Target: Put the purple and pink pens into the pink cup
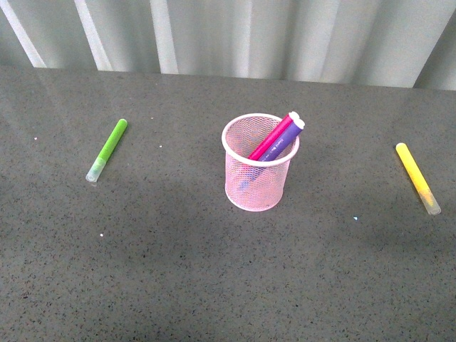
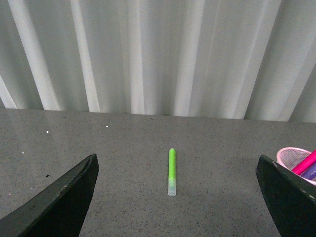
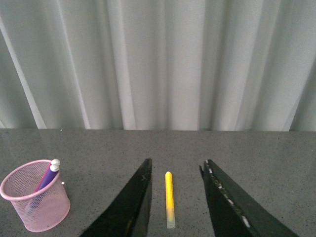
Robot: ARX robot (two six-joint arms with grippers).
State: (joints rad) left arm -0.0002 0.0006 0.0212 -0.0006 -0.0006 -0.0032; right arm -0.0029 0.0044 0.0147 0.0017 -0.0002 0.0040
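From the front, the pink cup [image 1: 258, 173] stands upright on the gray bench [image 1: 214, 271]. The pink pen [image 1: 276, 135] and the purple pen [image 1: 283, 140] are both inside the cup. They lean side by side against its rim, and their white ends poke out on the far right side. A green pen [image 1: 107, 149] lies flat on the bench, well to the left of the cup. A yellow pen [image 1: 417, 177] lies flat, well to the right of the cup. No arm shows in this view.

From the left wrist, the left claw [image 2: 177, 197] is wide open and holds nothing. Its two dark fingers [image 2: 64, 197] stand far apart. The green pen [image 2: 172, 172] lies on the bench between them, farther off and not touched. The pink cup [image 2: 292, 159] peeks in at the edge, with the pink pen [image 2: 305, 163] sticking out of it.

From the right wrist, the right claw [image 3: 175, 197] is open too, with nothing in it. The yellow pen [image 3: 169, 199] lies on the bench between its fingers [image 3: 131, 207]. They do not touch it. The pink cup [image 3: 37, 205] stands off to one side of the yellow pen, and the two pens [image 3: 48, 177] lean inside it. A pale curtain [image 3: 158, 64] hangs behind the bench.
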